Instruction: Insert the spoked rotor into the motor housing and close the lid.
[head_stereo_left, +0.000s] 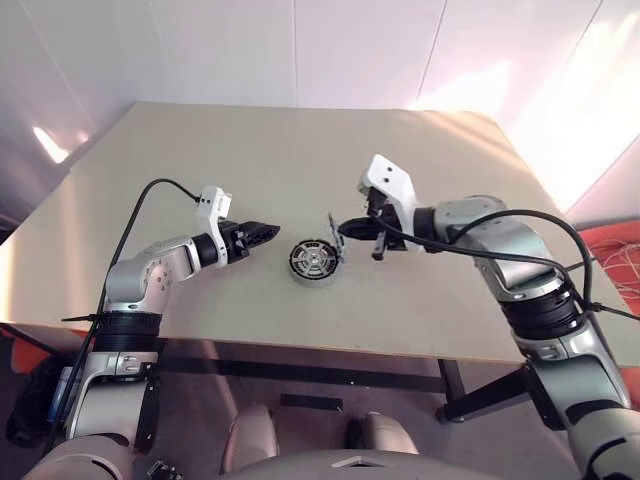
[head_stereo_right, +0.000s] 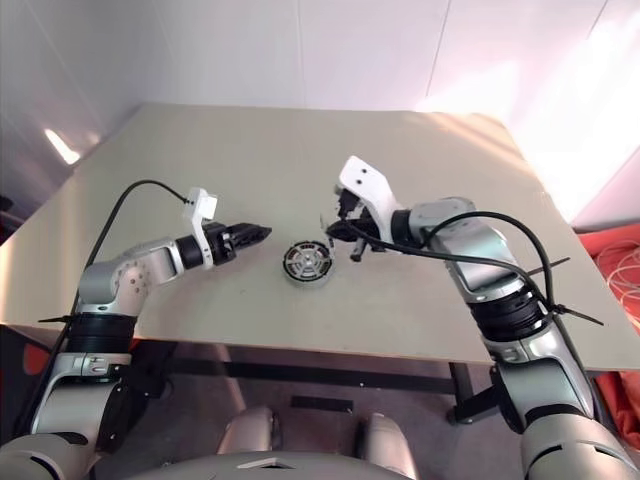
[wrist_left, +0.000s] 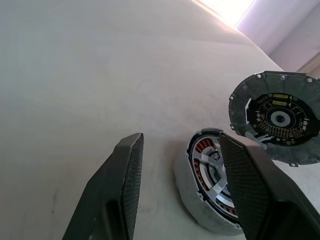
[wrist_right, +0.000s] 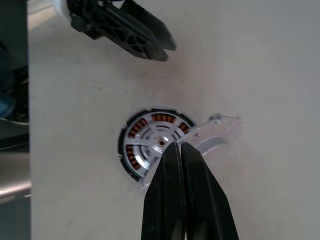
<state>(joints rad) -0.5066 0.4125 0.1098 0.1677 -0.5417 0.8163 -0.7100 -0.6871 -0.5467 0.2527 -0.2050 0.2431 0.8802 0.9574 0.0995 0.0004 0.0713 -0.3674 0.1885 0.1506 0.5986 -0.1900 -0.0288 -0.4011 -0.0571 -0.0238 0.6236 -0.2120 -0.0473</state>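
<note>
1. Two arms reach in from the bottom corners of the head view over a plain beige worktop (head_stereo_left: 300, 320), whose near edge crosses the lower third of the frame; below that edge lie dark floor and a black frame.
2. At centre frame the motor housing (head_stereo_left: 313, 262) sits flat on the worktop, coppery windings ringing it, with the spoked rotor (wrist_right: 156, 141) seated inside, its silver spokes lying across the windings.
3. The lid (head_stereo_left: 334, 238) stands nearly upright at the housing's right edge, joined there; in the left wrist view its inner face shows a dark circuit disc with a round centre.
4. The left tool (head_stereo_left: 262, 233), left of centre, hovers above the worktop with its fingers spread apart, gripping nothing; it points toward the housing and stands apart from it.
5. The right tool (head_stereo_left: 345, 229), right of centre, has its fingers pressed together with nothing between them. Its tips sit close to the upright lid; whether they touch it I cannot tell.
6. Beyond the worktop's far edge, across the top of the frame, rise white wall panels with bright glare at upper right; orange cloth and loose cable lie at the right edge.
</note>
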